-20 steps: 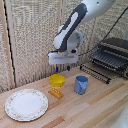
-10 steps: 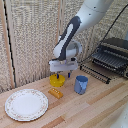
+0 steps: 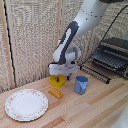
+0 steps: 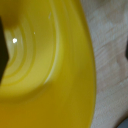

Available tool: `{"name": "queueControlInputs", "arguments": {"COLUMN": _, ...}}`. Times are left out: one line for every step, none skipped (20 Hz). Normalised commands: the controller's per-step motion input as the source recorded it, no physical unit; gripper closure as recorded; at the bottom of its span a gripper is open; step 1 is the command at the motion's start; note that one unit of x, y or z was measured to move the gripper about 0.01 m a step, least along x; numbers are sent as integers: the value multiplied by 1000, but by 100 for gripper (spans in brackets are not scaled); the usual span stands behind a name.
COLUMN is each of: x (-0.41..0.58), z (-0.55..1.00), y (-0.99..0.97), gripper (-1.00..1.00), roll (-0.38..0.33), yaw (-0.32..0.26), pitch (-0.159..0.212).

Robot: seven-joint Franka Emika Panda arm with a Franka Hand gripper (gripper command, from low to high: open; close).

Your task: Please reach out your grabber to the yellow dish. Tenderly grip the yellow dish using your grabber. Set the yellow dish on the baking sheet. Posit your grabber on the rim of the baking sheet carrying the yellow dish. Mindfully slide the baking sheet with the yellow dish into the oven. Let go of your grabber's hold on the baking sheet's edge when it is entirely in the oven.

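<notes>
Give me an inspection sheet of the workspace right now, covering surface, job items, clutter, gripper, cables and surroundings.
Surface: wooden table.
Job's things: yellow dish on the table beneath the arm; baking sheet sticking out of the open oven.
Clutter: blue cup, orange block, patterned plate.
Gripper: gripper down at the dish; open.
Cables: dark cable above the oven.
Surroundings: woven screen wall.

Bulky white arm (image 3: 75, 30) with dark joint bands.
</notes>
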Motion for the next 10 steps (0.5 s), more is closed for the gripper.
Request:
{"name": "queueControlInputs", "arguments": {"x": 46, "z": 0, "y": 114, "gripper": 100, "roll": -6, "yaw": 0, "pitch": 0}}
{"name": "queueControlInputs", "arguments": {"x": 77, "z": 0, "y": 94, "gripper": 100, "roll": 0, "yaw": 0, "pitch": 0}}
{"name": "queueControlInputs", "arguments": {"x": 123, "z": -17, "y": 54, "gripper": 100, "roll": 0, "yaw": 0, "pitch": 6}}
{"name": "queueControlInputs", "arguments": {"x": 109, "z": 0, "y": 0, "gripper": 100, "roll": 0, "yaw": 0, "pitch": 0}}
{"name": "queueControlInputs", "arguments": {"x": 103, "z": 0, "y": 23, "gripper": 100, "roll": 0, "yaw": 0, "pitch": 0}}
{"name": "queueControlInputs", "arguments": {"x": 91, "z": 0, "y": 17, "gripper": 100, "roll": 0, "yaw": -6, "pitch": 0}}
{"name": "queueControlInputs", "arguments": {"x": 89, "z": 0, "y": 0, "gripper": 100, "roll": 0, "yaw": -19, "pitch": 0}}
{"name": "queueControlInputs", "arguments": {"x": 94, "z": 0, "y": 0, "gripper": 100, "roll": 0, "yaw": -38, "pitch": 0}}
{"name": "queueControlInputs", "arguments": {"x": 97, "z": 51, "y": 0, "gripper": 100, "roll": 0, "yaw": -55, "pitch": 0}}
{"name": "queueControlInputs", "arguments": {"x": 89, "z": 94, "y": 0, "gripper": 100, "roll": 0, "yaw": -76, "pitch": 0}}
